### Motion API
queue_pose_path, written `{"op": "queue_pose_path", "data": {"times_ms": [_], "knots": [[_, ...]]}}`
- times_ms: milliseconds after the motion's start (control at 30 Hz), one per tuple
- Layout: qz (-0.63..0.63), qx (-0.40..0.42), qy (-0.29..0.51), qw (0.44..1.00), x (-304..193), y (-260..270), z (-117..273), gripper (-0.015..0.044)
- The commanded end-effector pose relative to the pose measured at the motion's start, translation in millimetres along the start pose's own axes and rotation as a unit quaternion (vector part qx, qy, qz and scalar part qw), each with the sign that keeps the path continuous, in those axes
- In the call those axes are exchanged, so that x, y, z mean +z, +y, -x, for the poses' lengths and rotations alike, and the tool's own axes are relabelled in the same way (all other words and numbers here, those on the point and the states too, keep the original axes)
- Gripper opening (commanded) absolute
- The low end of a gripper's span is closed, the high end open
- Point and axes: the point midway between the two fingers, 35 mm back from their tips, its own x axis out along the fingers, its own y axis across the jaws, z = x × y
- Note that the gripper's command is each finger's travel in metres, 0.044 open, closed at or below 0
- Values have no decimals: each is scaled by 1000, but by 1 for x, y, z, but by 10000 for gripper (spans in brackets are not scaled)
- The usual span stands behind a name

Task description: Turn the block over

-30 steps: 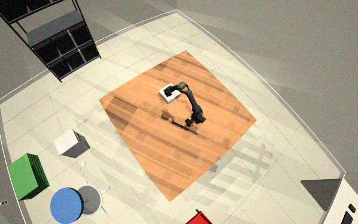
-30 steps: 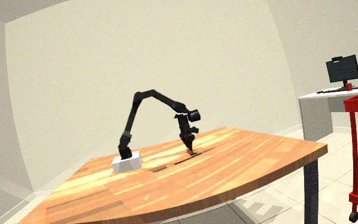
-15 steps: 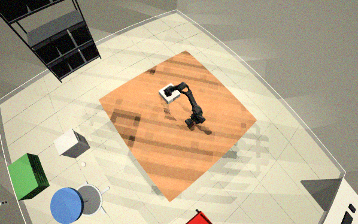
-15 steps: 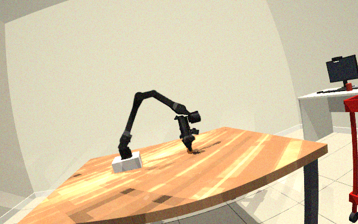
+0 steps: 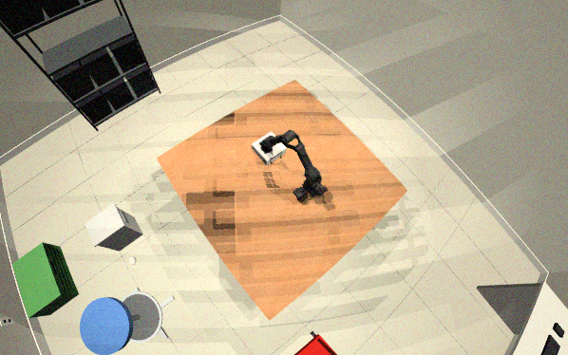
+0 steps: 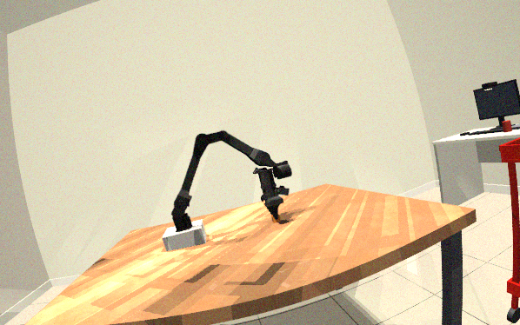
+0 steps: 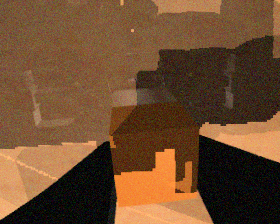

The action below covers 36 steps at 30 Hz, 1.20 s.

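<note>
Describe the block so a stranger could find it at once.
Start at the wooden table in the middle of the room and follow the black arm from its white base to its tool. The block is the small orange cube pinched there, the only loose thing on the table.
</note>
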Motion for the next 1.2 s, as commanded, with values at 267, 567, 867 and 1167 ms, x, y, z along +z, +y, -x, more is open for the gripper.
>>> {"op": "queue_pose_path", "data": {"times_ms": [267, 567, 867, 1167], "knots": [[2, 1, -1, 1000, 0, 0, 30, 0], [2, 1, -49, 999, 3, 1, 24, 0], [3, 1, -115, 993, 4, 1, 19, 0], [2, 1, -181, 983, 2, 1, 18, 0]]}}
